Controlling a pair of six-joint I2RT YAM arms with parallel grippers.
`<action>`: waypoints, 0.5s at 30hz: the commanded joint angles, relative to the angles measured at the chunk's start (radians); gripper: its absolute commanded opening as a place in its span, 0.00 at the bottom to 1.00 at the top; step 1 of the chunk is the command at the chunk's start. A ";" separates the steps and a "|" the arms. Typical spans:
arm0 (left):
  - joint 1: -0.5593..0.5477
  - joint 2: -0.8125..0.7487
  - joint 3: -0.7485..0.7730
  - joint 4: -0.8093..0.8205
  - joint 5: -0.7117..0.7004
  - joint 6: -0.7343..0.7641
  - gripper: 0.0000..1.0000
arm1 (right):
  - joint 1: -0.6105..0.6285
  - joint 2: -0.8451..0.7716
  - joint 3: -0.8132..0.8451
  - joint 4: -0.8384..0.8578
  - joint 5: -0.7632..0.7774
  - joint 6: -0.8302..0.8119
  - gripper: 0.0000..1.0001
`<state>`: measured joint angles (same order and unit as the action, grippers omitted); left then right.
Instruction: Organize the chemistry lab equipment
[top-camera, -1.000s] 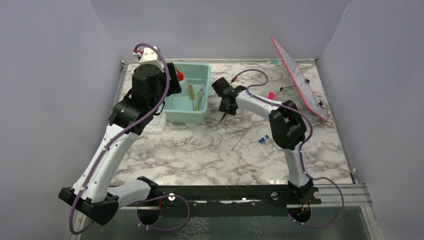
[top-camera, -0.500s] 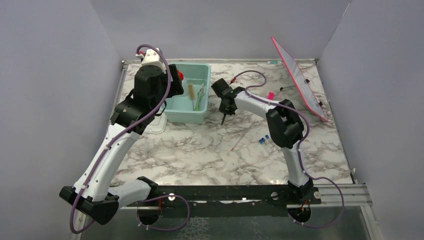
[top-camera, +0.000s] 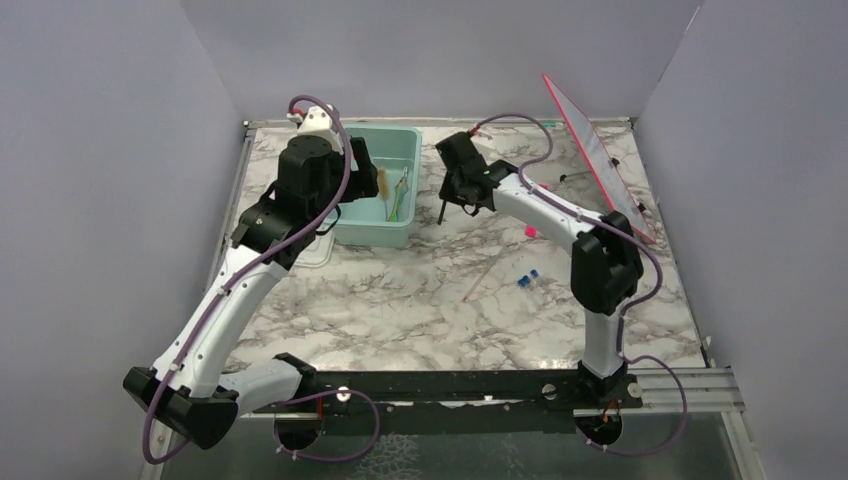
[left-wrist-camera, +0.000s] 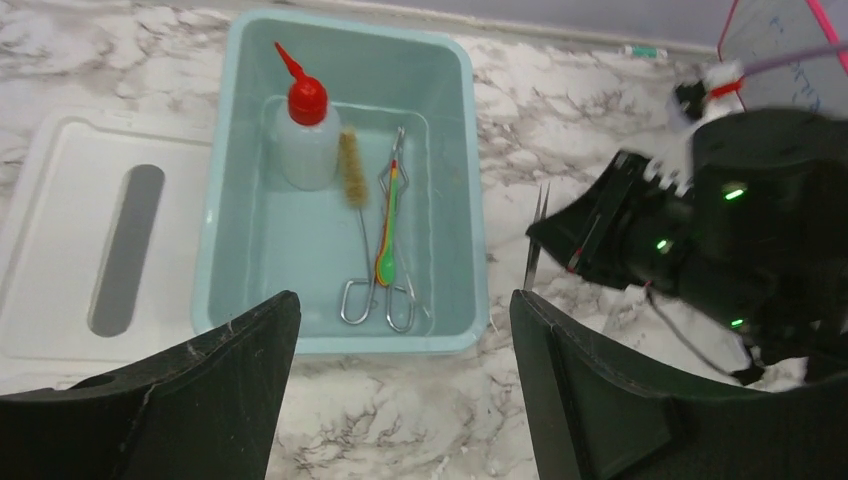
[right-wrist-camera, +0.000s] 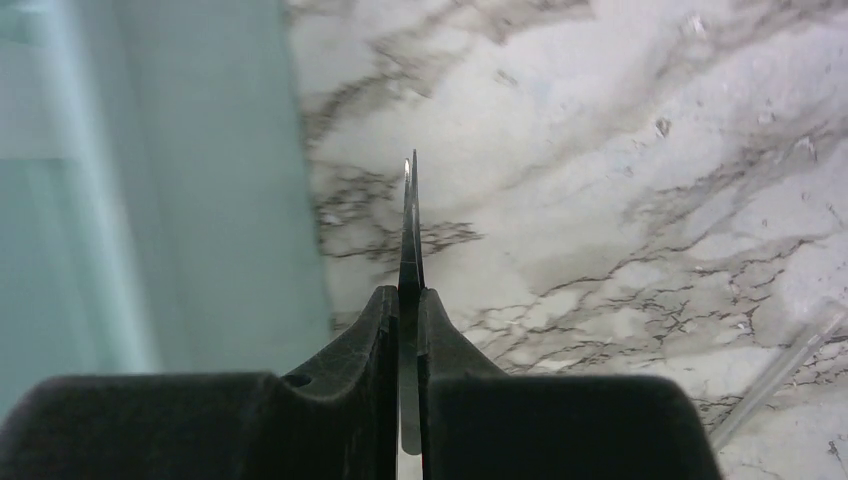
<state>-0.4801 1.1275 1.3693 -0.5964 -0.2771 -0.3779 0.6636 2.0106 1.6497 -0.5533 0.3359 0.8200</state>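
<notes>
My right gripper (right-wrist-camera: 408, 292) is shut on thin metal tweezers (right-wrist-camera: 409, 225), whose tips point toward the back, just right of the teal tub (left-wrist-camera: 225, 200). From above, the right gripper (top-camera: 452, 195) hangs beside the tub's right wall with the tweezers (top-camera: 441, 212) below it. Inside the tub lie a squeeze bottle (left-wrist-camera: 305, 140) with a red nozzle, a small brush (left-wrist-camera: 351, 168), wire tongs (left-wrist-camera: 385, 290) and a coloured spoon-like tool (left-wrist-camera: 388, 240). My left gripper (left-wrist-camera: 402, 300) is open and empty above the tub's near edge. Two blue-capped vials (top-camera: 527, 279) and a clear rod (top-camera: 485, 272) lie on the marble.
The tub's white lid (left-wrist-camera: 60, 250) lies flat to the tub's left. A pink-edged board (top-camera: 595, 155) leans at the back right. A small pink piece (top-camera: 529, 231) lies under the right arm. Grey walls enclose the table on three sides.
My right gripper has closed on the tweezers and carried them up and toward the back, beside the tub. The left gripper has shifted slightly right over the tub.
</notes>
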 joint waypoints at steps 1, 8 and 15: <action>0.004 0.033 -0.081 0.071 0.228 -0.016 0.80 | -0.004 -0.148 -0.005 0.112 -0.084 -0.061 0.02; 0.028 0.071 -0.213 0.263 0.538 -0.135 0.77 | -0.004 -0.234 -0.060 0.251 -0.394 -0.098 0.02; 0.030 0.131 -0.299 0.426 0.636 -0.263 0.60 | -0.004 -0.300 -0.118 0.370 -0.562 -0.064 0.02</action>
<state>-0.4538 1.2312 1.0966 -0.3313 0.2386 -0.5426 0.6598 1.7649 1.5440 -0.2825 -0.0727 0.7486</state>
